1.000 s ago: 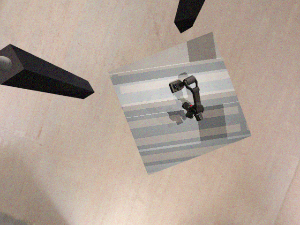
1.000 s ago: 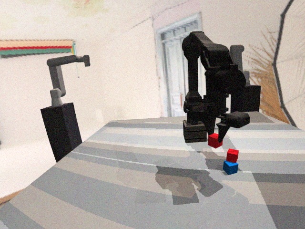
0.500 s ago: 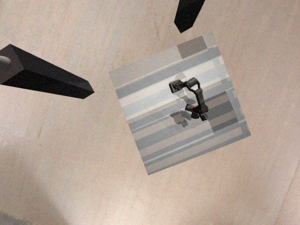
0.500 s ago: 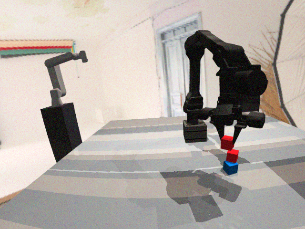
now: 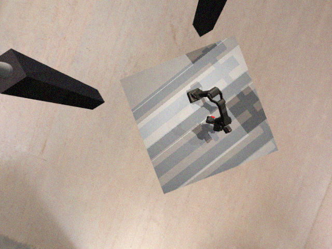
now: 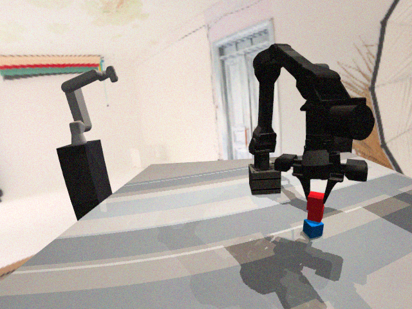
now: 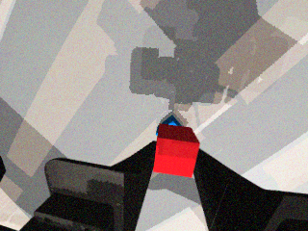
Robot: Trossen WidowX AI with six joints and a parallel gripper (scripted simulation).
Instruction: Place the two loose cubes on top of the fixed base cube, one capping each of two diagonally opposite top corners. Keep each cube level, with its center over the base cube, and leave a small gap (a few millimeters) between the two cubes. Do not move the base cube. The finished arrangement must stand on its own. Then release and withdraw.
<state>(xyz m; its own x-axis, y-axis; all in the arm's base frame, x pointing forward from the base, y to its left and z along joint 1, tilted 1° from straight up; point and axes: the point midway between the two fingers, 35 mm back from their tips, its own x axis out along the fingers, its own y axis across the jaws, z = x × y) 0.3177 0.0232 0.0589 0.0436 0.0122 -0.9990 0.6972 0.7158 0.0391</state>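
Note:
My gripper [image 6: 316, 200] [image 7: 173, 147] points down and is shut on a red cube [image 6: 315, 198] [image 7: 175, 165]. In the exterior view the held cube appears directly above the other red cube [image 6: 315, 214], which sits on the blue base cube [image 6: 313, 230]. I cannot tell whether the two red cubes touch. In the wrist view only a small corner of the blue base cube [image 7: 172, 123] shows beyond the held cube, and the other red cube cannot be made out apart from it. The top view shows just a small red patch [image 5: 212, 116] beside the gripper.
My arm's mount [image 6: 265, 181] [image 5: 192, 96] stands on the striped table [image 5: 161, 171] [image 6: 132, 259], behind the cubes in the exterior view. A grey arm on a black pedestal [image 6: 83, 176] [image 5: 53, 85] stands off the table. Another black pedestal [image 5: 209, 16] shows in the top view.

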